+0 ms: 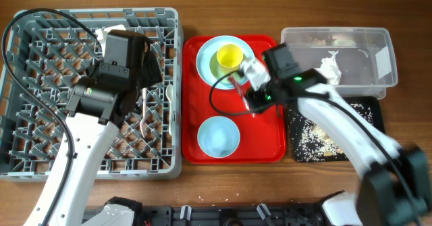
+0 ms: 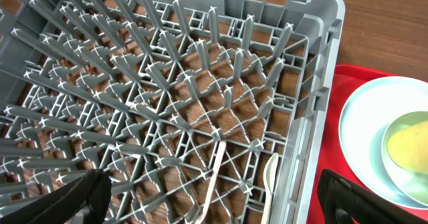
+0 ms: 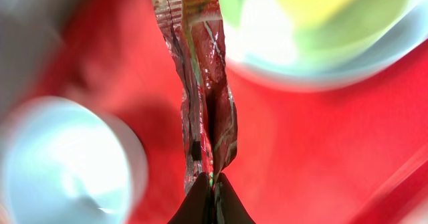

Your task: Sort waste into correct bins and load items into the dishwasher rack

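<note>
the small red crinkled foil wrapper (image 3: 202, 90) hangs in the jaws of the right arm (image 1: 337, 118), which are closed on its lower end. in the wrist view it stands up from them as a thin folded strip. it is above the big red plastic tray (image 1: 266, 142), between the pale blue round plate (image 1: 206, 61) and the smaller pale blue bowl (image 1: 218, 135).

i judge it is very light and soft, with a smooth skin that can slip. a firm pinch on the flat end, where the layers are pressed together, seems the good place to hold it (a hold on the loose end would let it bend away). it may flutter, or cling to the jaws at release.

the clear plastic rectangular tub (image 1: 351, 32), with the crumpled white paper napkin (image 1: 331, 67) inside, is on the wooden surface to the right of the red tray. the shallow black rectangular tray (image 1: 368, 111) with rice-like scraps (image 1: 314, 138) lies nearer to the robot. the small yellow cup (image 1: 229, 56) stands on the plate, near the wrapper, and the wall of the tub rises on the way.

the jaws of the left arm (image 1: 101, 98) are open over the large grey plastic rack (image 2: 321, 23), where a white plastic fork (image 2: 215, 174) and a white plastic spoon (image 2: 269, 174) already lie. this arm is well apart from the wrapper.
</note>
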Controlling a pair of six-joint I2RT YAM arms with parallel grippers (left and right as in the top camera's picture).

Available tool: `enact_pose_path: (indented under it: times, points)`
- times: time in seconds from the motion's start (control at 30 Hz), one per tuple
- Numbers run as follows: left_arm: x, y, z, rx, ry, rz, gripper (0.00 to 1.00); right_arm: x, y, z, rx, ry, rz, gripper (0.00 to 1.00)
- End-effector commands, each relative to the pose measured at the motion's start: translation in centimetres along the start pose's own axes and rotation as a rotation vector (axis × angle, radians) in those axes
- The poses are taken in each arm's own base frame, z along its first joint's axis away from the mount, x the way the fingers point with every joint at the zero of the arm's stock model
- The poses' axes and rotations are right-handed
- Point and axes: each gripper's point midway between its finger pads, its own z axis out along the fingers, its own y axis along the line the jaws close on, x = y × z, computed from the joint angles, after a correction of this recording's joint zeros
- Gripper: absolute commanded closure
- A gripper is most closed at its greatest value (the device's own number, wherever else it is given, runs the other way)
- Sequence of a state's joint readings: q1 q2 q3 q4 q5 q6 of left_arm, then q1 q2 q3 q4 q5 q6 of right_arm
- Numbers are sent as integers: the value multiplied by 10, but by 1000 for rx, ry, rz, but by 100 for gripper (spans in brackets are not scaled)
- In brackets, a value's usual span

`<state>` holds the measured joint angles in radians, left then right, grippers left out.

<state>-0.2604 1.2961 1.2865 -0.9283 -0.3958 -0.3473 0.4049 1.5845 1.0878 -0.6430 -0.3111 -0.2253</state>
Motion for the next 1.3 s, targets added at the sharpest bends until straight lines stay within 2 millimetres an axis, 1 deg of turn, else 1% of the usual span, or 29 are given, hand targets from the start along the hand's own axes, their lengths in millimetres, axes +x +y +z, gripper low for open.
enact_pose_path:
  times: [0.0,0.03,0.07,0.1,0.13,0.23,0.27,0.3,0.33,0.37,0.4,0.43,0.5,0.53,0.57,0.6,0.67,0.7,0.73,0.77,0.8,0.83,0.87,0.9,0.93,1.0,1.07,1.13,1.27]
  points:
    - [-4,3,-2,-11,-14,-19,0,-53,-21,-89,229,-260,60,96]
    - [-4,3,-2,-11,-14,-19,0,-50,-43,-104,355,-275,127,96]
    - [-4,3,-2,-11,-14,-19,0,-36,-77,-120,531,-263,236,96]
    - [-4,3,-2,-11,-14,-19,0,-19,-107,-125,647,-234,329,96]
    - [-4,3,-2,-11,-14,-19,0,-8,-124,-121,679,-220,388,96]
    - [-4,3,-2,-11,-14,-19,0,24,-183,-92,731,-200,616,96]
    - [-4,3,-2,-11,-14,-19,0,33,-199,-83,729,-190,673,73]
    - [-4,3,-2,-11,-14,-19,0,36,-204,-78,699,-187,690,39]
    - [-4,3,-2,-11,-14,-19,0,36,-204,-77,655,-192,692,26]
    - [-4,3,-2,-11,-14,-19,0,30,-201,-87,636,-221,694,22]
    - [-4,3,-2,-11,-14,-19,0,20,-194,-108,635,-264,687,19]
    - [-4,3,-2,-11,-14,-19,0,3,-175,-152,624,-362,675,15]
    - [-4,3,-2,-11,-14,-19,0,-13,-139,-222,614,-540,652,12]
    - [-4,3,-2,-11,-14,-19,0,-14,-117,-261,616,-655,646,7]
    - [-4,3,-2,-11,-14,-19,0,-7,-91,-299,617,-769,637,4]
    - [-4,3,-2,-11,-14,-19,0,6,-64,-331,614,-869,632,2]
    - [-4,3,-2,-11,-14,-19,0,40,-14,-377,607,-1034,606,0]
    - [-4,3,-2,-11,-14,-19,0,59,4,-395,612,-1112,614,0]
    - [-4,3,-2,-11,-14,-19,0,79,18,-408,626,-1180,638,0]
    - [-4,3,-2,-11,-14,-19,0,119,36,-430,664,-1317,712,0]
    - [-4,3,-2,-11,-14,-19,0,145,45,-443,697,-1409,764,0]
    - [-4,3,-2,-11,-14,-19,0,179,51,-457,751,-1525,842,0]
    - [-4,3,-2,-11,-14,-19,0,205,56,-468,819,-1601,883,0]
    - [-4,3,-2,-11,-14,-19,0,220,54,-471,876,-1617,924,0]
    - [-4,3,-2,-11,-14,-19,0,236,50,-476,972,-1606,986,0]
    - [-4,3,-2,-11,-14,-19,0,243,45,-466,1013,-1543,1010,0]
    - [-4,3,-2,-11,-14,-19,0,254,39,-442,1022,-1423,1057,0]
    - [-4,3,-2,-11,-14,-19,0,267,35,-420,995,-1356,1151,0]
    - [-4,3,-2,-11,-14,-19,0,301,35,-379,974,-1205,1338,0]
